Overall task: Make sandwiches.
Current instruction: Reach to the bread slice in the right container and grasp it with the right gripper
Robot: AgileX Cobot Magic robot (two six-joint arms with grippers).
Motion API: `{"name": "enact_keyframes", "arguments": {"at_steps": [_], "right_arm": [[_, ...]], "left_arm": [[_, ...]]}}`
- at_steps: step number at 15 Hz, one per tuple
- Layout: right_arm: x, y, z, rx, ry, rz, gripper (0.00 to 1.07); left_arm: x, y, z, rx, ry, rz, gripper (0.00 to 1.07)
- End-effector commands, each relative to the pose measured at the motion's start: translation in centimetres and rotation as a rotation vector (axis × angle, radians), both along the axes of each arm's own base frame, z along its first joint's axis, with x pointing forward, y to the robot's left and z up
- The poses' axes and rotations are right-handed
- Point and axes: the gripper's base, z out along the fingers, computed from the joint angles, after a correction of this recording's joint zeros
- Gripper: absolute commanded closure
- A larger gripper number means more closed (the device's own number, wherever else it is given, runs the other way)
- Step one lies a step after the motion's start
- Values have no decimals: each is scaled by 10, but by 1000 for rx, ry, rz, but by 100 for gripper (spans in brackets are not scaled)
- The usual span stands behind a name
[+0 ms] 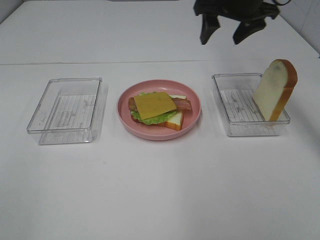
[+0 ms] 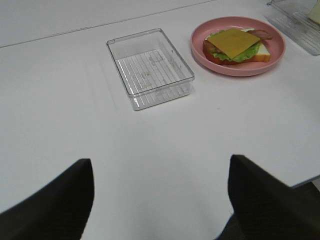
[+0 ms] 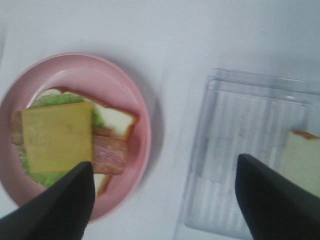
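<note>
A: Where does the sandwich stand?

B: Half built, I'd say. On the pink plate [image 1: 192, 117] at the table's middle lie a bottom bread slice [image 1: 177, 120], lettuce [image 1: 150, 119], bacon [image 1: 182, 104] and, uppermost, the cheese slice [image 1: 154, 105]. No top slice on it yet.

A: And that slice?

B: The second bread slice [image 1: 275, 90] stands on edge in the right clear tray [image 1: 235, 127], leaning at its right side. The left clear tray [image 1: 65, 107] holds nothing.

A: So what remains?

B: Likely carrying that slice over and laying it on the cheese.

A: The arms?

B: The right gripper [image 1: 227, 31] hangs high at the far side, fingers spread, gripping nothing. The left gripper [image 2: 160, 200] hangs high over bare table near the left tray, fingers also wide apart.
</note>
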Motion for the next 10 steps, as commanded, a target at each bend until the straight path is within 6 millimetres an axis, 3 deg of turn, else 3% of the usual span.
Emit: {"name": "enact_keyframes", "arguments": {"at_steps": [1,5,7,10], "right_arm": [[-3,-42,11,-41,47,-86,34],[-3,-98,9,-55,124,-205,34],[0,-113,1,-74,142,-208,30],[8,-115,-16,-106,153,-208,30]], "left_arm": [[-2,0,-1,-11,-27,1,35],[-2,0,-1,-11,-27,1,35],[-2,0,-1,-11,-27,1,35],[-2,0,-1,-11,-27,1,35]]}}
